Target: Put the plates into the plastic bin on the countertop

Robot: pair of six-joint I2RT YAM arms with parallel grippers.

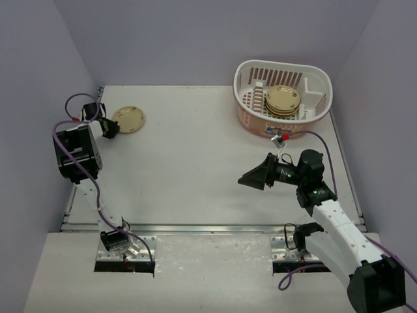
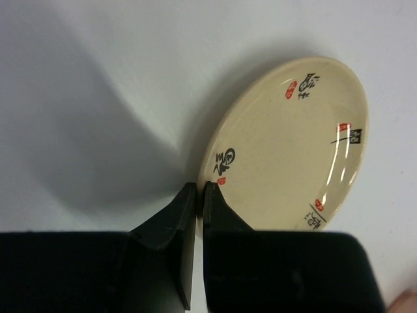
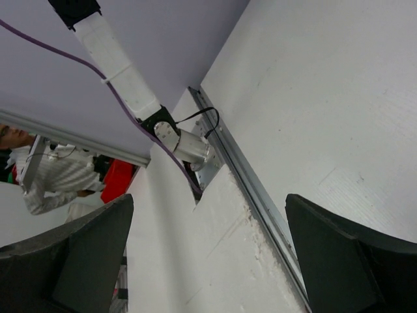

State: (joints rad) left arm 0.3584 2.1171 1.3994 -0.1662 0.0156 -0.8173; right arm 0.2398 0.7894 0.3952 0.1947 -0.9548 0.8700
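Observation:
A cream plate (image 1: pixel 129 119) with black and red marks lies at the far left of the countertop (image 1: pixel 195 163). My left gripper (image 1: pixel 112 128) is shut on its near rim. In the left wrist view the plate (image 2: pixel 293 143) looks tilted, with a shadow under it, and its edge is pinched in the gripper (image 2: pixel 201 189). The plastic bin (image 1: pixel 251 81) stands at the far right and holds a stack of plates (image 1: pixel 282 100) with a brown-gold one on top. My right gripper (image 1: pixel 251 179) is open and empty above the right middle of the countertop, well short of the bin; it also shows in the right wrist view (image 3: pixel 210 199).
Grey walls close the left, back and right sides. A metal strip (image 1: pixel 215 228) runs along the countertop's front edge, with both arm bases below it. The right wrist view looks across that edge (image 3: pixel 260 195) toward the left arm's base (image 3: pixel 182 140).

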